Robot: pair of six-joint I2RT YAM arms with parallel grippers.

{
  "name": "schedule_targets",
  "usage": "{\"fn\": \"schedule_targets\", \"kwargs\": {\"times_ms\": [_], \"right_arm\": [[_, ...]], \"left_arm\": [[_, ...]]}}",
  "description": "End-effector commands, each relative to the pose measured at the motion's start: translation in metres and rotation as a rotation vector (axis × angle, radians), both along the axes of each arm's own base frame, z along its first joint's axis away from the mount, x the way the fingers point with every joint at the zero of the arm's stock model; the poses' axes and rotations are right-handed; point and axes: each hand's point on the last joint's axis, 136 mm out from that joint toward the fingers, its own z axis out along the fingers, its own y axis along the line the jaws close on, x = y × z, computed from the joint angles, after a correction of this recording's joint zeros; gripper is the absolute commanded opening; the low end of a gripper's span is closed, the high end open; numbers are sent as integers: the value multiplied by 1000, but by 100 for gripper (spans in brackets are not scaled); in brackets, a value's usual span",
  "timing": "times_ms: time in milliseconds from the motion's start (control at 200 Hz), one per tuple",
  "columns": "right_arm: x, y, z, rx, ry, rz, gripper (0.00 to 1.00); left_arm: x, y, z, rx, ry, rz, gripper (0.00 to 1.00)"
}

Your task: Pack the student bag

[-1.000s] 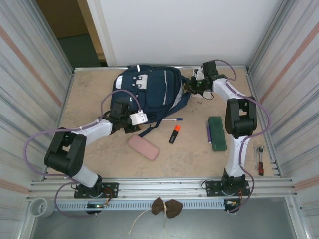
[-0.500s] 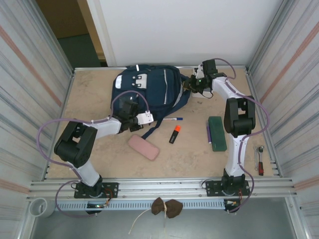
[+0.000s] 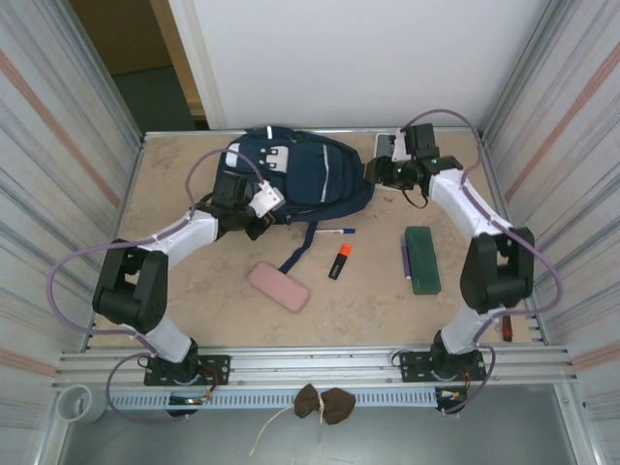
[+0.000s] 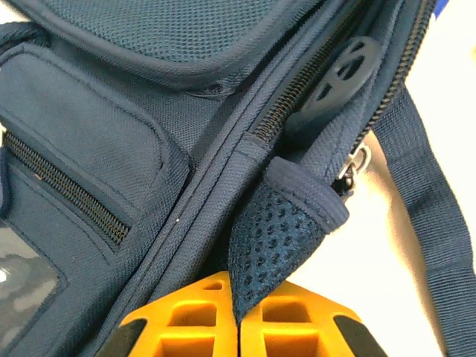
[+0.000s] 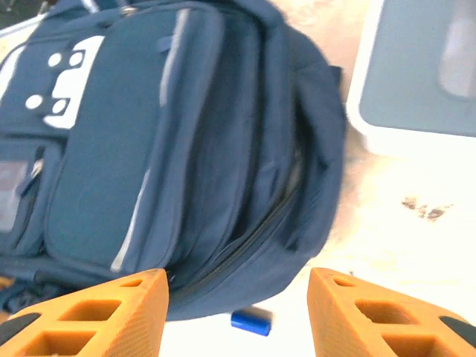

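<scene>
We see the left gripper (image 4: pixel 238 321) with its orange fingers (image 4: pixel 193 327) pressed fully together. They pinch the lower tip of a dark-blue perforated mesh flap (image 4: pixel 279 230) at a corner of the large navy-blue fabric backpack (image 3: pixel 315 174). The flap sits just beside a zip line and a small metal zip pull (image 4: pixel 358 160). A dark woven strap (image 4: pixel 435 223) runs down the right of the wrist view over the pale table (image 3: pixel 378 300). From above, this gripper sits at the backpack's near-left edge.

The right gripper (image 5: pixel 238 297) has its two orange fingers (image 5: pixel 111 312) well apart, and nothing lies between them or touches them. It hangs by the backpack's right side, looking onto the bulging side seam. Under the gap we make out a small blue cylindrical piece (image 5: pixel 249 322) on the table, just beside the backpack's edge and blurred. A flat white-rimmed grey box (image 5: pixel 416 74) lies near the backpack's far-right corner.

The backpack lies flat at the far middle of the table, between the two grippers, white patches facing up.
</scene>
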Motion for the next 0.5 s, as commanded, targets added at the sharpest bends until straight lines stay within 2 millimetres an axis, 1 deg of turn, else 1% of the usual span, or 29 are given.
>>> {"fn": "schedule_targets", "kwargs": {"times_ms": [0,90,170,215,351,426,496], "right_arm": [[-27,46,7,-43,-138,146,51],[-51,84,1,-75,-201,243,51],[-67,116,-8,-95,-260,314,51],[-73,131,-15,-118,-289,335,51],[-80,164,-37,-158,-363,366,51],[-78,176,-48,-195,-403,367,51],[-74,186,-54,-211,-434,362,51]], "left_arm": [[5,-16,58,-203,-2,23,0],[4,-17,64,-245,24,21,0],[3,-18,68,-269,32,17,0],[3,-19,70,-280,36,14,0],[4,-20,75,-290,36,16,0],[4,-19,75,-290,38,18,0],[4,-20,76,-296,35,13,0]]}}
